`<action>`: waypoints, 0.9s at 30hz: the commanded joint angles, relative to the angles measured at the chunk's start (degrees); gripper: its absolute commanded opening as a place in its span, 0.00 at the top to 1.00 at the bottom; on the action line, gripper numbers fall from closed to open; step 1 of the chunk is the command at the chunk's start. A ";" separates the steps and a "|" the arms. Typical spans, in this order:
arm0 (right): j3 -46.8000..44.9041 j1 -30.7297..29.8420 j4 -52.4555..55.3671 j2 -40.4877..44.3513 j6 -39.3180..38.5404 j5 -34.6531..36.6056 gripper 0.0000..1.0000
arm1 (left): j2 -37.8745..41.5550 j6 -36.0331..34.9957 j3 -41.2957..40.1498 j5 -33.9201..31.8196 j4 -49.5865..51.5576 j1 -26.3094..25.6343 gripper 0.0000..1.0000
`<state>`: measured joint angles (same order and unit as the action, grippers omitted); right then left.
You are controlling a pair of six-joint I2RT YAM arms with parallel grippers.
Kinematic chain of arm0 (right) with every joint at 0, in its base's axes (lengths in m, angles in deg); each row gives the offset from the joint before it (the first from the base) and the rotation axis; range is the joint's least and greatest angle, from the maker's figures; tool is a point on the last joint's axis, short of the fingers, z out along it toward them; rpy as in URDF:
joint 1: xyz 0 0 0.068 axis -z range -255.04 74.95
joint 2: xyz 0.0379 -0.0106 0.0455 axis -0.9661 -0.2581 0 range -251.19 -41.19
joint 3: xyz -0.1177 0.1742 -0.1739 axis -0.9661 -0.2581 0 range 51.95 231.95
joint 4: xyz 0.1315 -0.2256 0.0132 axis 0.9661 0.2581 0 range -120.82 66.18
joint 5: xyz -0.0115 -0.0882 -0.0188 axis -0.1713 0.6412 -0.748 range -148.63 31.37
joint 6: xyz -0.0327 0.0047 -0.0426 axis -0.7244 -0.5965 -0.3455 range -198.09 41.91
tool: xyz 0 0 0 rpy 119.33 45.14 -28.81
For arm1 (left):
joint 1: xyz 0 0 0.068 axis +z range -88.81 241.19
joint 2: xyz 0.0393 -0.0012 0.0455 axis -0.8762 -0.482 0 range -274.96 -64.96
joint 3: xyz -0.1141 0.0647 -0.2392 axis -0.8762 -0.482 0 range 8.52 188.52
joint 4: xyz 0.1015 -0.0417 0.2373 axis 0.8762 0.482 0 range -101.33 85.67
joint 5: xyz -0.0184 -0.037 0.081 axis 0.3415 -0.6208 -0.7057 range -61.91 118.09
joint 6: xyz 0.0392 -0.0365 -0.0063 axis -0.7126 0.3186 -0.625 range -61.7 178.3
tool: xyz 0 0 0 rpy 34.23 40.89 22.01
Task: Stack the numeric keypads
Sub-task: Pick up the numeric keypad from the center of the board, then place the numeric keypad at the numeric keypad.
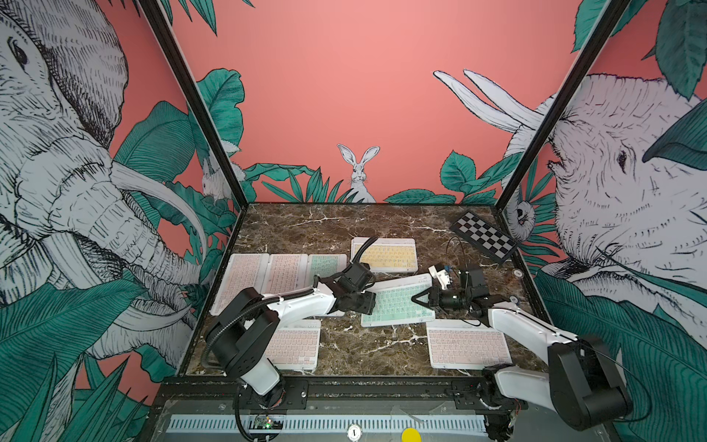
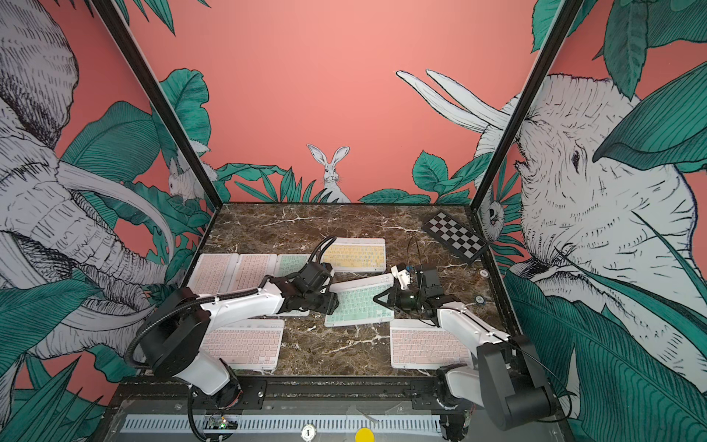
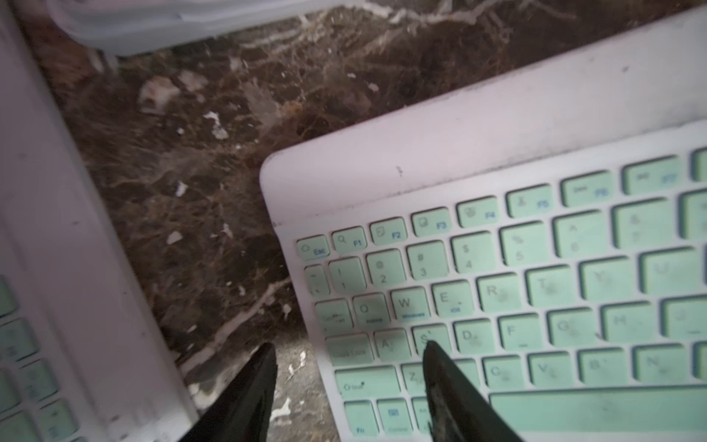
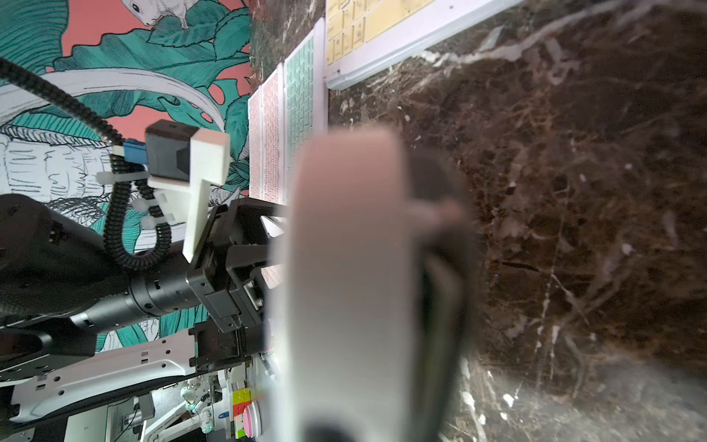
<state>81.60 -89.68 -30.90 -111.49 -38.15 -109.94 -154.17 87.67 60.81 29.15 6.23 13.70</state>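
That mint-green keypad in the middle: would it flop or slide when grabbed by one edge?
Probably stiff: the mint-green keypad looks like a flat, rigid white-framed slab. Likely light, being so thin. It may slide easily on the smooth marble table.

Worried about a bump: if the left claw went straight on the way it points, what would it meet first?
Most likely the middle mint keypad: the left claw points at its end, one fingertip over its keys. Whether it touches is unclear.
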 commanded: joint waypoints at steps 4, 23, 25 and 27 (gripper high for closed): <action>6.66 0.28 -2.93 2.26 3.59 -2.83 1.00 | 10.04 0.18 7.22 -6.92 11.10 2.63 0.34; 27.15 3.18 -16.80 -24.08 4.98 -9.42 1.00 | 7.92 -1.68 13.10 -11.07 15.30 6.22 0.34; 29.87 3.26 -16.53 -27.42 4.26 -10.27 1.00 | 7.67 -1.68 12.68 -11.17 14.79 6.48 0.34; 32.42 3.48 -16.63 -30.86 3.81 -11.43 1.00 | 7.34 -1.51 12.61 -10.49 14.42 6.75 0.34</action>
<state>110.37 -86.64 -42.74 -140.02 -33.27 -116.91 -146.59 86.16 74.08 19.20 20.48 20.00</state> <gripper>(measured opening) 0.051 0.661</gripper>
